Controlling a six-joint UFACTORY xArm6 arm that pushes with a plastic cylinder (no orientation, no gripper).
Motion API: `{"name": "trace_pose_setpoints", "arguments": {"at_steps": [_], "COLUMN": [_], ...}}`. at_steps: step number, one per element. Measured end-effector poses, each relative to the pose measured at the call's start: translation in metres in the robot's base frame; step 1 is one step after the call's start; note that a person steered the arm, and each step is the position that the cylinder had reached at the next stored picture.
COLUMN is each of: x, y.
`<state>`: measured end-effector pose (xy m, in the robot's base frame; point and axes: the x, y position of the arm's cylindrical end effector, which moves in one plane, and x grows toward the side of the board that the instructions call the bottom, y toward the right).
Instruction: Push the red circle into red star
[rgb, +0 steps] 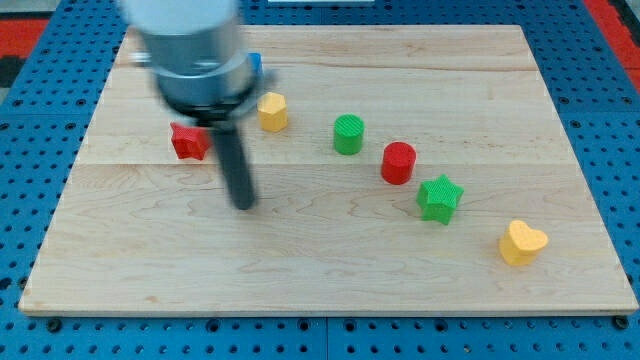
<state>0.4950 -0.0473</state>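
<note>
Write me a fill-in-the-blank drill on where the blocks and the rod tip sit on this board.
1. The red circle sits between the green circle and the green ____.
2. My tip is nearest the red ____.
3. The block farthest toward the view's right is the yellow ____.
4. Partly hidden behind the arm is a ____ block.

Missing words: star; star; heart; blue

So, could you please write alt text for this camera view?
On a wooden board, my tip sits below and right of the red star, far left of the red circle. A green cylinder and a yellow block lie between them.
</note>
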Motion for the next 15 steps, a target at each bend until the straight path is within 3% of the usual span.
{"name": "trace_pose_setpoints", "arguments": {"at_steps": [1,4,6,8,10,11,12,13,14,15], "x": [-0.006,-0.028,-0.071,-0.073,-0.074,-0.073,-0.109,-0.130,-0.149,-0.172], "y": [0.077,0.159,0.080,0.079,0.117,0.173,0.171,0.078,0.029,0.072]}}
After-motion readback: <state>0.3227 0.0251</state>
